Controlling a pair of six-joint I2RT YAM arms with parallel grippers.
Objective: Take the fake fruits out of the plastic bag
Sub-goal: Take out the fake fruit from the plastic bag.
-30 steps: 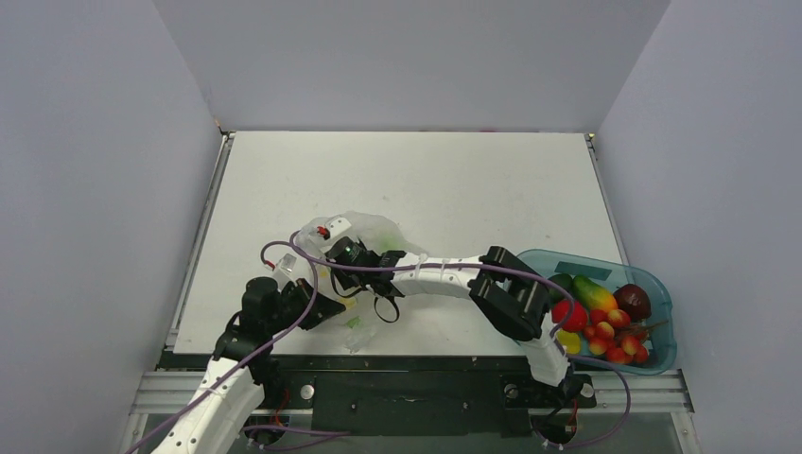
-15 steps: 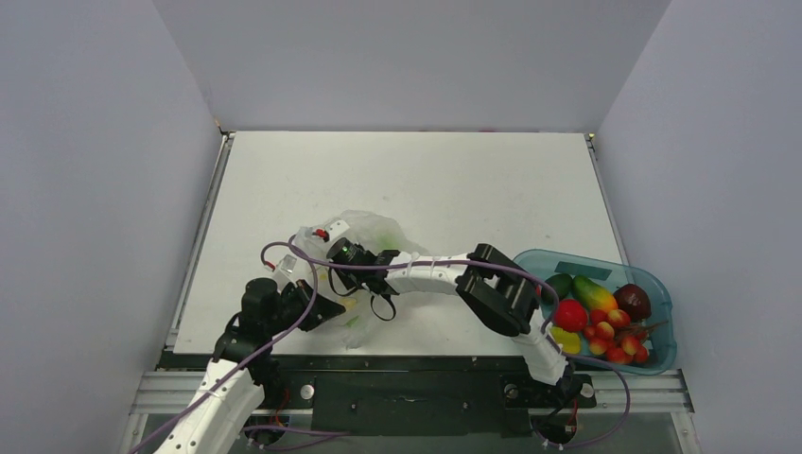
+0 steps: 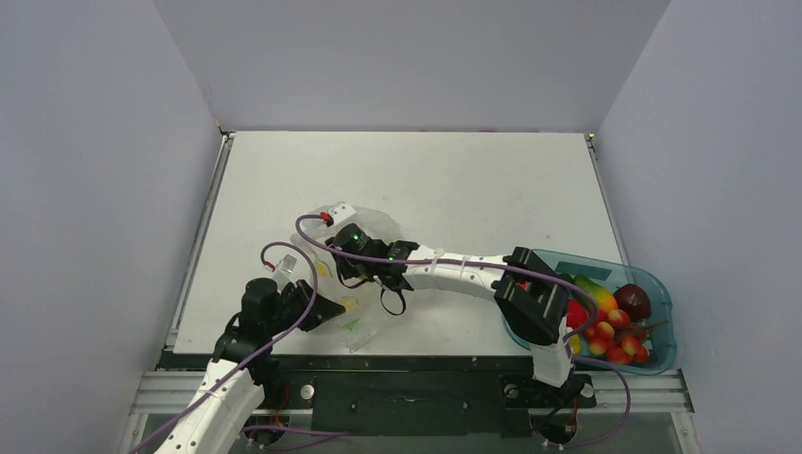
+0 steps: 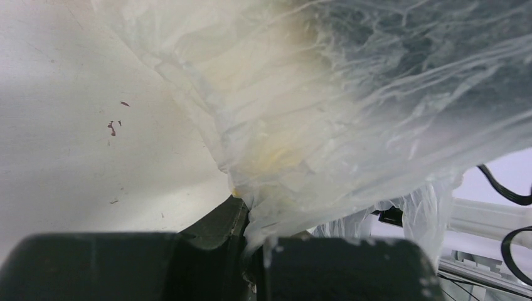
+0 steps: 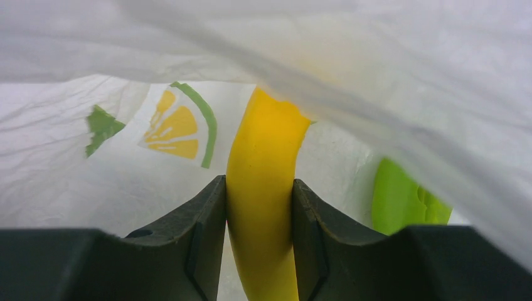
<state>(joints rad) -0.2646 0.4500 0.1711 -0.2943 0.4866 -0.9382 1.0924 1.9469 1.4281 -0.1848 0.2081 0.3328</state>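
The clear crinkly plastic bag (image 3: 364, 232) lies at the table's near left. My right gripper (image 5: 258, 207) is inside it, shut on the yellow banana (image 5: 263, 188). Beside it in the bag lies a bright green piece (image 5: 401, 200). From above, the right gripper's fingertips are hidden by the film. My left gripper (image 4: 254, 251) is shut on the bag's near edge (image 4: 276, 207); it shows from above at the bag's near-left corner (image 3: 322, 307).
A teal translucent tray (image 3: 653, 284) at the near right holds several fruits, red, green and a dark red one. Purple cables loop over both arms. Grey walls stand on three sides of the table.
My right arm has lifted its gripper a little. The bag has bunched up toward the back. The left arm has stayed put.
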